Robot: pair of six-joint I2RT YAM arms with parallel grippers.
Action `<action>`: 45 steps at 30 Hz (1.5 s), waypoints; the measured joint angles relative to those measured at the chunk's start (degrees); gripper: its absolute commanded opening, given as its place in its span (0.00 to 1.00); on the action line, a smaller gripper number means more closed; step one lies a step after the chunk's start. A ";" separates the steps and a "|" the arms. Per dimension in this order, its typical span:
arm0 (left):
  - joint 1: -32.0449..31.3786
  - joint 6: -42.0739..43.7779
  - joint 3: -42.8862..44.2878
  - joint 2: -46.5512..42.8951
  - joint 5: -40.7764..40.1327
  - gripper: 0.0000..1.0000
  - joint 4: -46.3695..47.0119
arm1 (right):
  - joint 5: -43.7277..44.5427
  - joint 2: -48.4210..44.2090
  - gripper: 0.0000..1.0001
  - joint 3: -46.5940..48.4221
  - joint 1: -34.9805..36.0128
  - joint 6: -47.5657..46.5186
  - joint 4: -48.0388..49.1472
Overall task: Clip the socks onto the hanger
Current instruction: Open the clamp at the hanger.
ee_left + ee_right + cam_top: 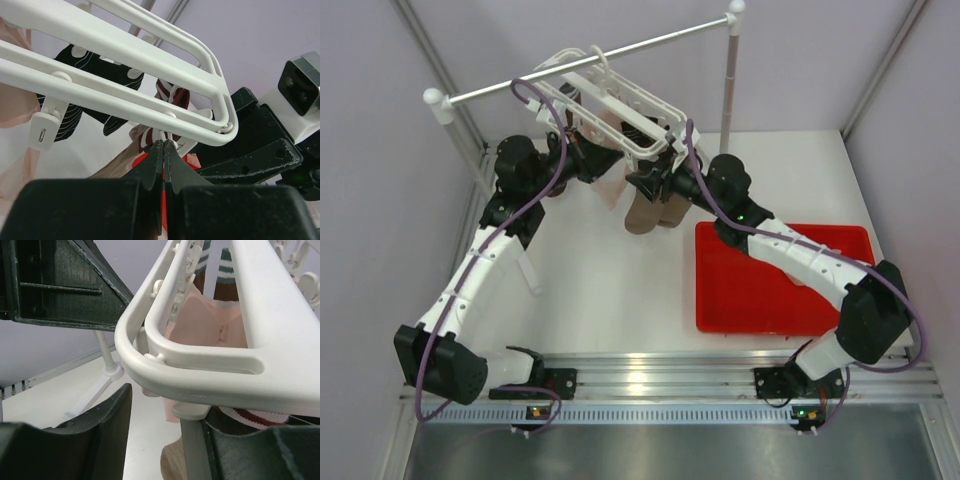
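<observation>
My left pincer (163,145) is pressed together just under the white lattice hanger (125,55). My right pincer (165,410) is spread beneath its corner, with a pink sock (200,320) beyond.

The hanger (620,103) is hung from the rail (650,42) at the table's (600,290) back. The socks (642,212) are hung beneath it. A bin (750,295) is set right of them, nearer the front.

A white tabletop (620,290) is enclosed by pale lilac walls (380,120); an aluminium rail (660,375) is fixed along its near edge.
</observation>
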 measured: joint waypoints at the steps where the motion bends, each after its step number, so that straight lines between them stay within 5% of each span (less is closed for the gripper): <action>1: 0.00 -0.07 0.07 0.00 0.07 0.00 0.00 | -0.04 0.07 0.41 0.00 0.00 0.00 0.52; 10: 0.02 -0.39 0.50 0.04 0.48 0.00 -0.42 | -0.20 0.96 0.33 0.02 0.00 -1.55 2.12; 24: 0.00 8.59 4.48 1.42 0.52 0.00 -6.36 | -1.31 1.27 0.41 0.07 0.00 -4.00 2.34; 45: 0.00 12.85 7.15 2.54 1.07 0.00 -8.92 | -1.68 2.99 0.29 2.75 0.00 -7.89 2.54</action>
